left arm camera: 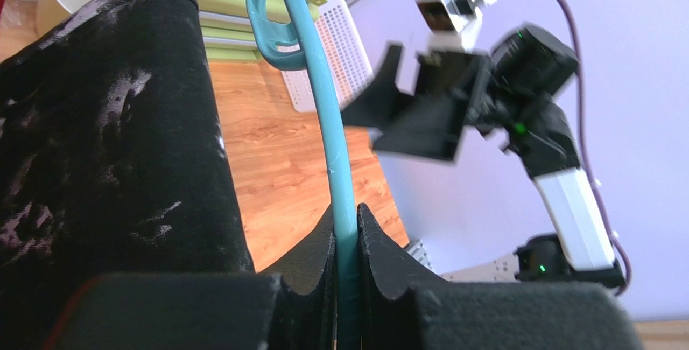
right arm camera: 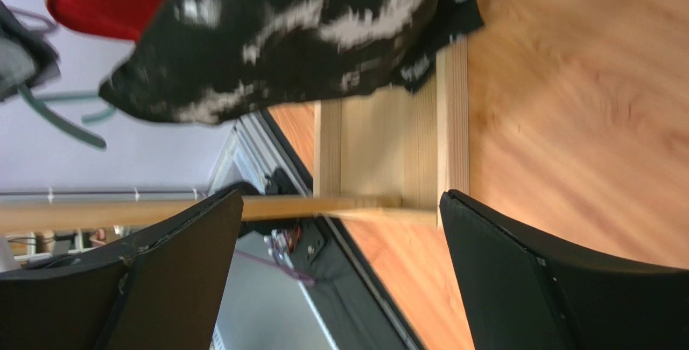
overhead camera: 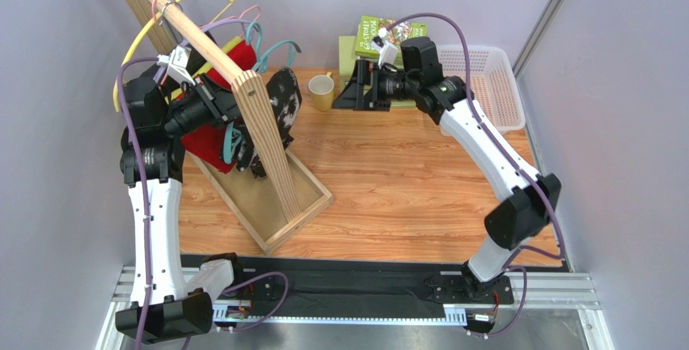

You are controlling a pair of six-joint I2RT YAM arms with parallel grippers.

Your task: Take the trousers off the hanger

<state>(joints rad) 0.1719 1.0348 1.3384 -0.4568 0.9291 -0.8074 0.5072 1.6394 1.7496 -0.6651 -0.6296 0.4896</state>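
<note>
On the wooden rack (overhead camera: 271,136), black trousers (left arm camera: 105,148) are hung, with red trousers (overhead camera: 209,144) just beside them. A teal hanger (left arm camera: 336,148) next to the black trousers is clamped in the left gripper (left arm camera: 346,241). Right of the rack, the right gripper (right arm camera: 340,200) is held with fingers wide apart.

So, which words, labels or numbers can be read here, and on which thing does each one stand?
Green book, cover: white print, too small to read.
Black splattered trousers: only paint-like marks, no letters.
No other text shows in any view.
</note>
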